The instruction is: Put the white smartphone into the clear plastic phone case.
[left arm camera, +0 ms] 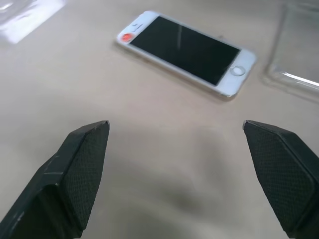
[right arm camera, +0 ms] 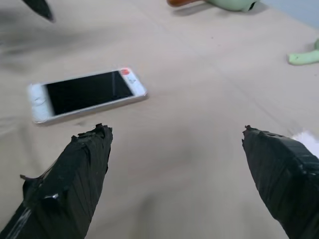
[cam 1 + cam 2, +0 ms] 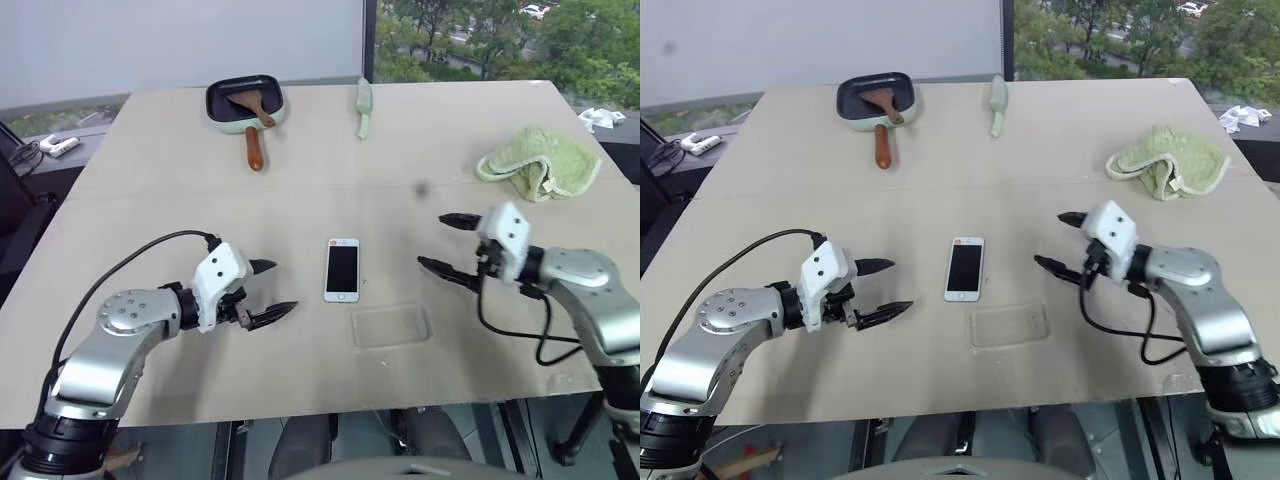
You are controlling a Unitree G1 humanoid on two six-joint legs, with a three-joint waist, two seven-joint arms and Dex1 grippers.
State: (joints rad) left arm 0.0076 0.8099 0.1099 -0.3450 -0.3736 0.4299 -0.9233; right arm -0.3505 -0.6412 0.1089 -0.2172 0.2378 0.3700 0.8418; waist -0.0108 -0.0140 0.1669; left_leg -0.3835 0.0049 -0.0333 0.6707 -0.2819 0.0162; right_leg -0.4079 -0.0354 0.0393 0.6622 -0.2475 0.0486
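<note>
- We see the white smartphone (image 3: 342,269), flat with a glossy black screen, lying face up mid-tabletop (image 3: 150,190).
- The clear plastic phone case (image 3: 390,326), thin and round-cornered, lies just beside it.
- Left gripper (image 3: 272,290) and right gripper (image 3: 440,243): jaws wide apart, empty.

Bare tabletop (image 3: 150,200) is lying open on both sides of the white smartphone (image 3: 342,269), with the clear plastic phone case (image 3: 390,326) sitting just beside its near end; pan (image 3: 245,102) and green cloth (image 3: 540,163) are lying well apart.
</note>
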